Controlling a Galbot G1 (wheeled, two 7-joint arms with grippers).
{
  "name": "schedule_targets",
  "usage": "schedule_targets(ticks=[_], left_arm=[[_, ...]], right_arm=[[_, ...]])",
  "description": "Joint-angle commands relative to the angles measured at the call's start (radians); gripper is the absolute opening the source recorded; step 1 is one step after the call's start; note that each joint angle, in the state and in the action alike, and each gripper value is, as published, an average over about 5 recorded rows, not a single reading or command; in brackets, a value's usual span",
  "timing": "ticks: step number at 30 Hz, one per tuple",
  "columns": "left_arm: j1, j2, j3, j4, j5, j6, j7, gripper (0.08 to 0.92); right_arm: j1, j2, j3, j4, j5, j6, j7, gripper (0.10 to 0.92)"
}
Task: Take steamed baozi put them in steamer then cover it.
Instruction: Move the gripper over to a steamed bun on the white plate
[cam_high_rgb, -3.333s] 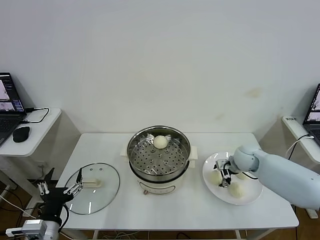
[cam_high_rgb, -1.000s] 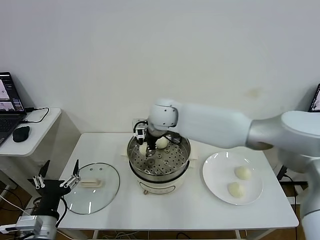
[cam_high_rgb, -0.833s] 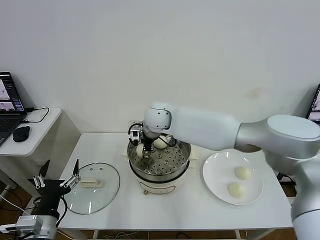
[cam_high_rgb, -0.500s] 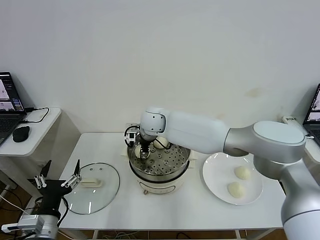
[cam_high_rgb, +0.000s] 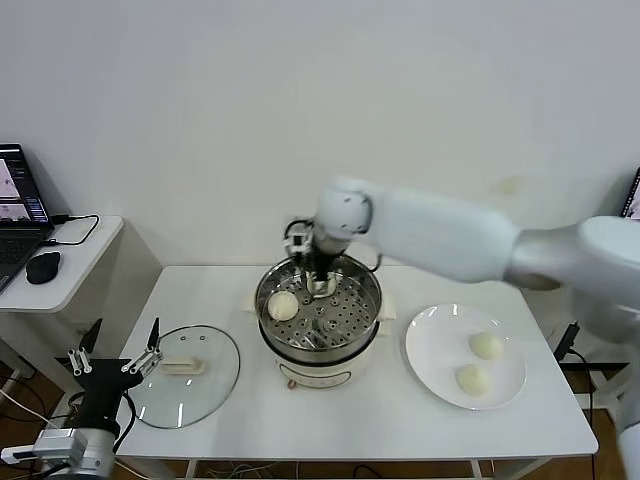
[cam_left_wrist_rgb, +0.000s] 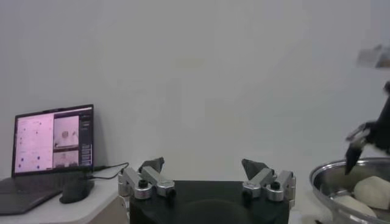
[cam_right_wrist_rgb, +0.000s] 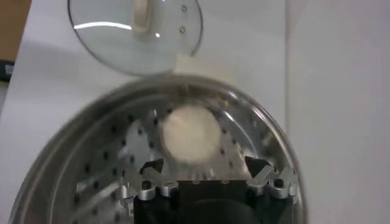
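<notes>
From the head view, the right gripper (cam_high_rgb: 312, 262) hung over the far rim of the steamer (cam_high_rgb: 318, 315), fingers spread and holding nothing. One baozi (cam_high_rgb: 284, 305) lay free on the perforated tray, nearer the robot and to the left of those fingers; a second baozi (cam_high_rgb: 322, 286) sat almost under them. Two more buns (cam_high_rgb: 486, 345) waited on the plate (cam_high_rgb: 435, 345), well off to the right of the fingers, so the right arm was plainly nearer them. The glass lid (cam_high_rgb: 185, 375) lay just beyond the left gripper (cam_high_rgb: 113, 366), which was parked high above table level, fingers apart and empty.

In the left wrist view, its fingers (cam_left_wrist_rgb: 152, 165) stood wide, the steamer rim (cam_left_wrist_rgb: 332, 171) off to one side.

In the right wrist view, the released bun (cam_right_wrist_rgb: 189, 133) lay just past the open fingertips (cam_right_wrist_rgb: 152, 165), clear of the wall; the path upward looked unobstructed.
</notes>
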Motion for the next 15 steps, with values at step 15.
schedule_targets(ticks=[15], left_arm=[[0.015,0.006,0.025,-0.006,0.010,-0.001,0.001,0.823]], right_arm=[[-0.019,-0.758,-0.020,0.369,-0.334,0.291,-0.231,0.823]])
